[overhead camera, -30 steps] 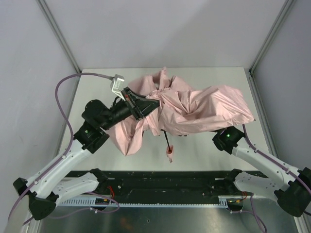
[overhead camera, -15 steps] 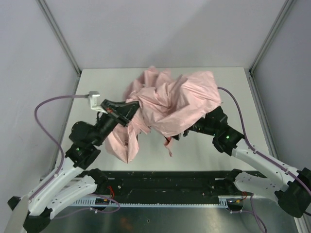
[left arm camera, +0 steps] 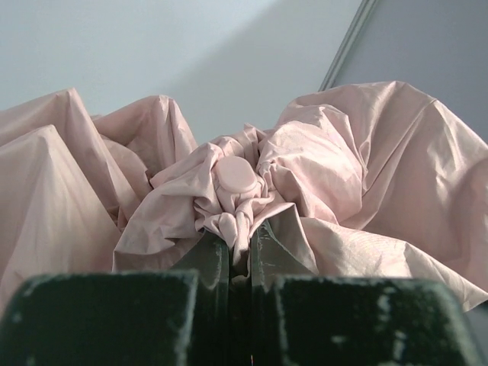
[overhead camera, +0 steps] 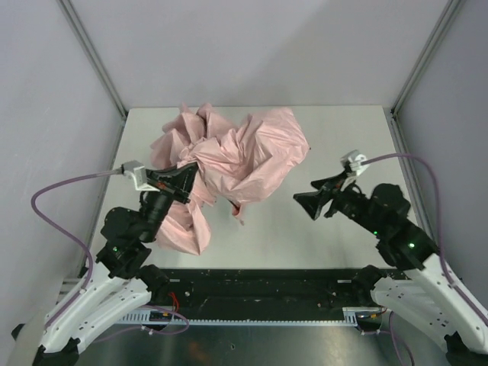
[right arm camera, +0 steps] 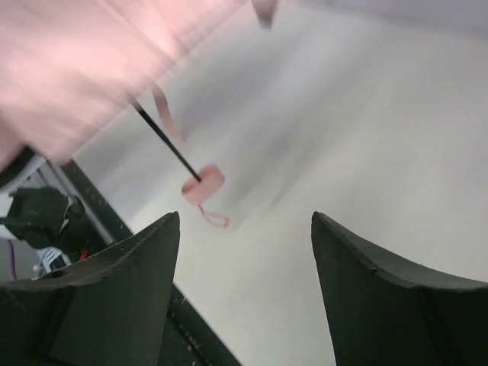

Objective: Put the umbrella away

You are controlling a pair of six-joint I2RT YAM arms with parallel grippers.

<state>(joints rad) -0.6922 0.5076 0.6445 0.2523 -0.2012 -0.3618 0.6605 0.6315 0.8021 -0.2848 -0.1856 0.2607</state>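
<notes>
The pale pink umbrella [overhead camera: 229,160] is held up crumpled above the white table [overhead camera: 343,130], left of centre. My left gripper [overhead camera: 185,177] is shut on a bunch of its fabric just under the round pink top cap [left arm camera: 236,177]; it fills the left wrist view [left arm camera: 358,175]. Its black shaft [right arm camera: 164,141] runs to the small pink handle [right arm camera: 203,184] with a thin strap. My right gripper [overhead camera: 309,200] is open and empty, to the right of the canopy and apart from it, its fingers [right arm camera: 130,282] wide over bare table.
Grey enclosure walls with metal posts [overhead camera: 91,57] stand left, right and behind. A black rail [overhead camera: 259,286] runs along the table's near edge by the arm bases.
My left gripper has pulled the canopy to the left and bunched it. My right gripper has let go of the fabric, opened and drawn back to the right.
</notes>
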